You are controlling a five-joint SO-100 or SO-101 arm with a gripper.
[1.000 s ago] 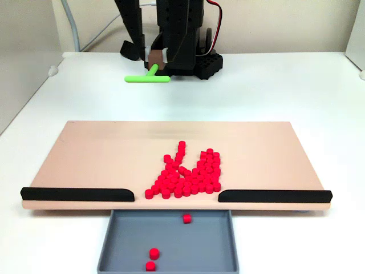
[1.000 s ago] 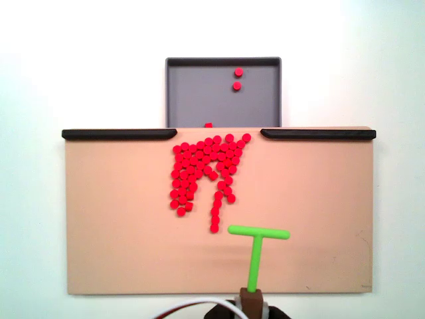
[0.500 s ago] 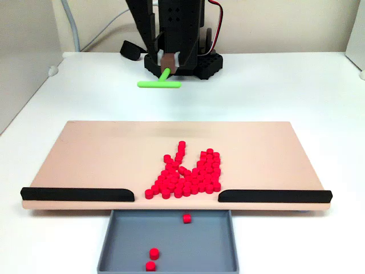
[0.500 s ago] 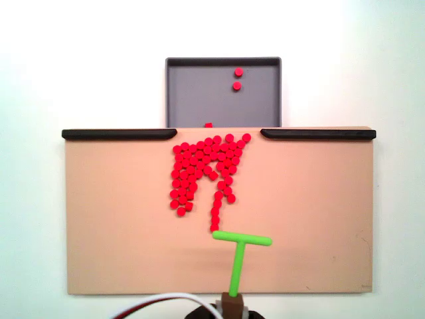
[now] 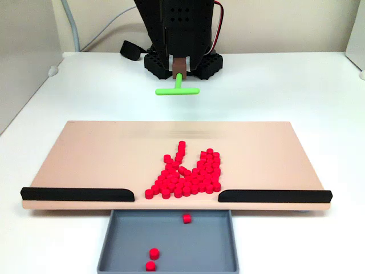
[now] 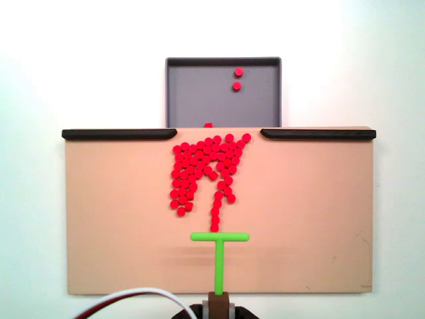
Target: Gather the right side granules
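Where the gripper (image 6: 217, 307) clamps the green stick (image 6: 218, 259), its fingertips are in view.

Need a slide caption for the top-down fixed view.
Green T-stick poised just behind the red granules on the board; three already in the tray.

a black perforated arm (image 5: 181, 25) with red and white cables (image 6: 136, 299) and a brown tip.

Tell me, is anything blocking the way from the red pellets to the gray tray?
Nothing visible. The granules lie at the gap between the two black rails, and the gray tray sits just beyond it.
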